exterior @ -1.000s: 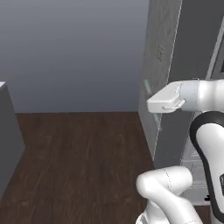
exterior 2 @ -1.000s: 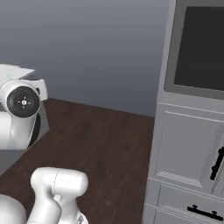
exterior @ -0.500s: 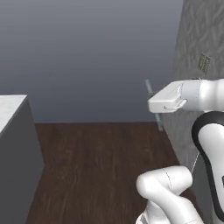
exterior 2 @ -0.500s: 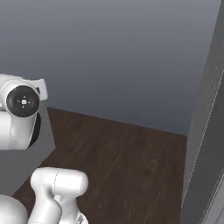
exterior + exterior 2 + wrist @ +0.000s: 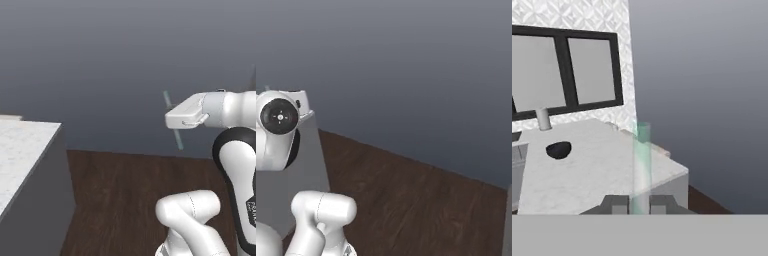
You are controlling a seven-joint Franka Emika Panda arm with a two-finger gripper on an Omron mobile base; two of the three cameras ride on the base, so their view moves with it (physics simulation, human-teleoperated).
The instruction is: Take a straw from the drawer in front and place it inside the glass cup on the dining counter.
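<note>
Dark bowl [image 5: 558, 149] on white marble counter [image 5: 607, 175]; contents not discernible. Gripper [image 5: 639, 204] fingers clamped on the straw [image 5: 642, 165], a pale greenish stick held upright above the counter's corner.

**Colours and patterns, current moment**

The straw [image 5: 643, 165] reads pale translucent green with a whitish core in the hand view, and as a thin grey-green stick [image 5: 173, 121] in the left base view. The finger tips [image 5: 661, 202] on either side of it are dark grey.

The counter top [image 5: 597, 167] is white marble with faint grey veining; its side panel [image 5: 47, 200] at near left is flat mid grey.

The small bowl [image 5: 558, 149] on the counter is black. The cylinder [image 5: 543, 119] at the far edge is light grey.

The window [image 5: 564, 70] has a black frame and pale grey panes. The wall around it [image 5: 577, 15] carries a white-grey diamond tile pattern.

The floor [image 5: 421, 200] is dark brown wood plank. The far wall [image 5: 406, 70] is plain blue-grey, darker lower down.
</note>
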